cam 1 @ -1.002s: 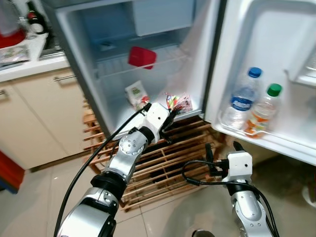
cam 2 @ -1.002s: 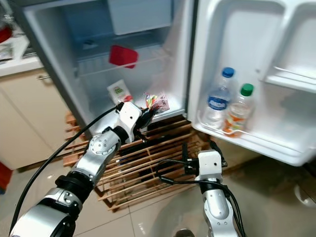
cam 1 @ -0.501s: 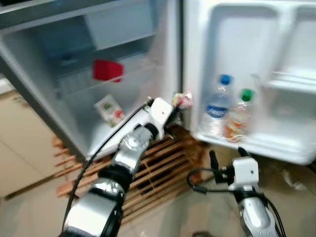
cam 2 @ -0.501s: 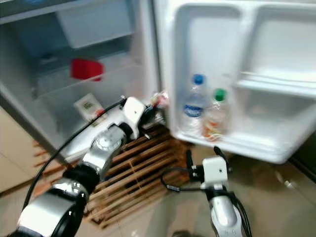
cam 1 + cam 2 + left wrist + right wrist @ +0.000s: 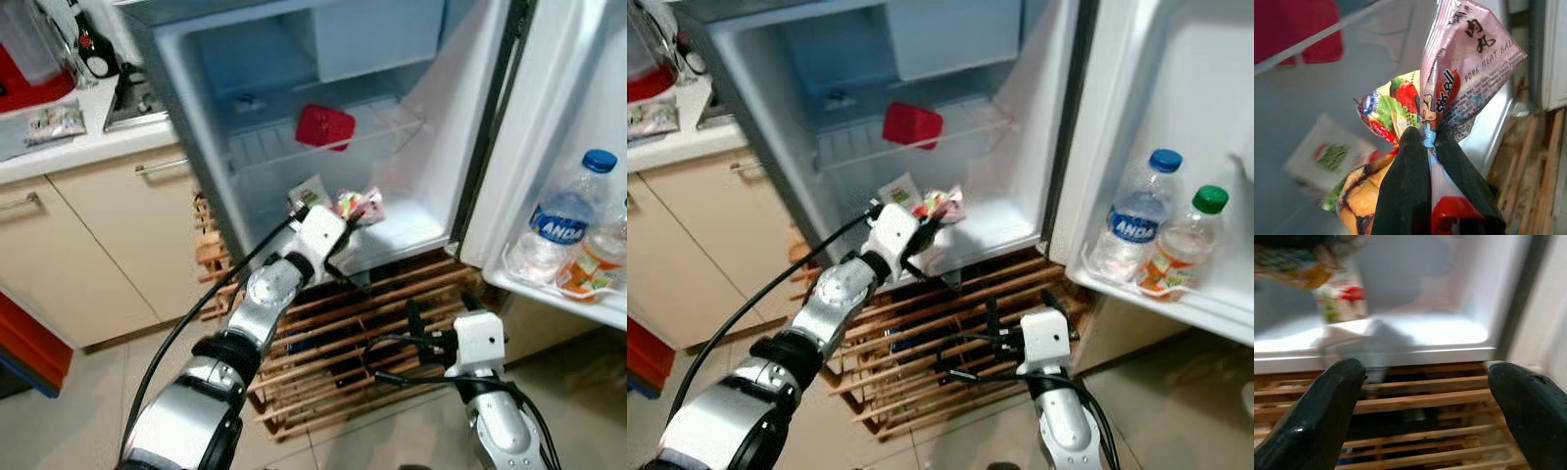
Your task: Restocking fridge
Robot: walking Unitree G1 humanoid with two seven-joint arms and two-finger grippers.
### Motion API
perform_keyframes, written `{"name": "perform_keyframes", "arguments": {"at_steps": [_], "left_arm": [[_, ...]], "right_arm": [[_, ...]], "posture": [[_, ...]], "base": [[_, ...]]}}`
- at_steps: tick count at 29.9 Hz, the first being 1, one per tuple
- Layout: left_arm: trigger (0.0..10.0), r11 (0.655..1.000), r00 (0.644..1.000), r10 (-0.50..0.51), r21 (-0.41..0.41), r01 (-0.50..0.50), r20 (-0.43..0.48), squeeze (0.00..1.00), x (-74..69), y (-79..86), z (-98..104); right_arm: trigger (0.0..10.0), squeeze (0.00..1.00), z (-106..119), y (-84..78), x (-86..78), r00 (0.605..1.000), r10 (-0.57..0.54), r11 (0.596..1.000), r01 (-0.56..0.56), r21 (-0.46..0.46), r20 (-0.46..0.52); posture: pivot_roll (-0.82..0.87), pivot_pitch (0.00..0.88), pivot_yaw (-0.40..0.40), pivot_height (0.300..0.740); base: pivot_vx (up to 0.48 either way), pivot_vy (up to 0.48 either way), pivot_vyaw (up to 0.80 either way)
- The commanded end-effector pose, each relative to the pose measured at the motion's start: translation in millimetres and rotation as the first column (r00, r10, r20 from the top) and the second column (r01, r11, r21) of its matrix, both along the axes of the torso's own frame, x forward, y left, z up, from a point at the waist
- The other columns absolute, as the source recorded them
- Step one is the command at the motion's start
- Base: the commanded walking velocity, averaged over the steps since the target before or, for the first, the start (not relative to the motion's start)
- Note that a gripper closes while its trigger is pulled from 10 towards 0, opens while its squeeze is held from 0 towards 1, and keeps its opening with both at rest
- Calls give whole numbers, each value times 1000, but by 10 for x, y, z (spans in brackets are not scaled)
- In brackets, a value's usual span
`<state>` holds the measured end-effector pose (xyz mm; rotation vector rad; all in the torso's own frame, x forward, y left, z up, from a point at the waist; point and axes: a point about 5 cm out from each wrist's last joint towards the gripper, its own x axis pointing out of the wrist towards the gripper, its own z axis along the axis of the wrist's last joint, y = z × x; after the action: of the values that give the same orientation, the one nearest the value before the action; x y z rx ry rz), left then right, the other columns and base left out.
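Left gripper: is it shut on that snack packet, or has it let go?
Shut on it: the left gripper pinches the snack packet by its twisted neck, at the fridge floor's front.

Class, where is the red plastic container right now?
In the eye views the red plastic container sits on the wire shelf inside the open fridge, above the white carton and the left gripper.

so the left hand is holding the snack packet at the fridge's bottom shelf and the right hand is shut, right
Not quite: the right hand is open, its fingers wide apart in the right wrist view. The left hand does hold the snack packet at the fridge's bottom shelf.
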<state>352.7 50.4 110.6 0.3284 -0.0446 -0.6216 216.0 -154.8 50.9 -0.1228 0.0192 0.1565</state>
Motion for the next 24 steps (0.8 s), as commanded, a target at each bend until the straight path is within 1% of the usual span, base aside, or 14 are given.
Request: {"name": "perform_keyframes", "arguments": {"at_steps": [1, 3, 4, 5, 7, 10, 13, 15, 16, 17, 18, 20, 23, 24], "left_arm": [[10000, 999, 999, -5, 34, 4, 31, 0, 49, -70, 91], [10000, 998, 999, 7, 70, -9, 33, 0, 70, -112, 101], [10000, 994, 999, 33, 100, -37, 36, 0, 98, -143, 115], [10000, 994, 999, 33, 100, -37, 36, 0, 98, -143, 115], [10000, 991, 997, 75, 111, -77, 21, 0, 126, -145, 113], [10000, 982, 991, 136, 133, -137, 17, 0, 141, -102, 77], [10000, 970, 977, 213, 122, -211, -4, 0, 147, -3, 13], [10000, 966, 973, 232, 118, -230, -7, 0, 147, 18, 0], [10000, 963, 965, 262, 80, -259, -32, 0, 136, 53, -35], [10000, 959, 962, 272, 89, -268, -37, 439, 126, 59, -64], [10000, 959, 962, 272, 89, -268, -37, 439, 126, 59, -64], [10000, 955, 958, 285, 97, -280, -41, 400, 103, 50, -105], [10000, 953, 958, 286, 116, -281, -31, 231, 81, 37, -139], [10000, 953, 959, 282, 124, -277, -27, 231, 73, 42, -152]], "right_arm": [[10000, 0, 61, 44, 1, 1000, 26, 1000, -27, 9, 15], [10000, 0, 82, 53, -21, 999, 32, 999, -32, 10, 18], [10000, 0, 117, 67, -54, 999, 42, 999, -42, 10, 24], [10000, 0, 117, 67, -54, 999, 42, 999, -42, 10, 24], [10000, 0, 178, 82, -88, 998, 51, 999, -51, 11, 35], [10000, 0, 268, 95, -185, 997, 63, 998, -64, 11, 45], [10000, 0, 309, 76, -286, 997, 68, 998, -69, 5, 32], [10000, 0, 321, 71, -313, 997, 70, 998, -70, 2, 28], [10000, 0, 347, 72, -378, 996, 85, 996, -84, -11, 17], [10000, 0, 370, 58, -387, 996, 85, 996, -84, -21, 19], [10000, 0, 370, 58, -387, 996, 85, 996, -84, -21, 19], [10000, 0, 419, 18, -415, 997, 72, 997, -72, -25, 16], [10000, 0, 462, 7, -465, 997, 74, 997, -74, -29, 6], [10000, 0, 470, 1, -494, 997, 74, 997, -74, -32, 0]], "posture": [[-225, 0, 119, 740], [-232, 0, 120, 740], [-248, 0, 124, 740], [-248, 0, 124, 740], [-260, 0, 126, 740], [-290, 29, 126, 740], [-312, 70, 113, 740], [-312, 70, 113, 740], [-327, 92, 121, 740], [-334, 112, 116, 740], [-334, 112, 116, 740], [-333, 133, 102, 740], [-345, 157, 95, 740], [-353, 173, 90, 740]], "base": [[0, 0, 0], [0, 0, 0], [0, 0, 0], [0, 0, 0], [0, 0, 0], [0, 0, 0], [0, 0, 0], [0, 0, 0], [0, 0, 0], [0, 0, 0], [0, 0, 0], [0, 0, 0], [0, 0, 0], [0, 0, 0]]}}
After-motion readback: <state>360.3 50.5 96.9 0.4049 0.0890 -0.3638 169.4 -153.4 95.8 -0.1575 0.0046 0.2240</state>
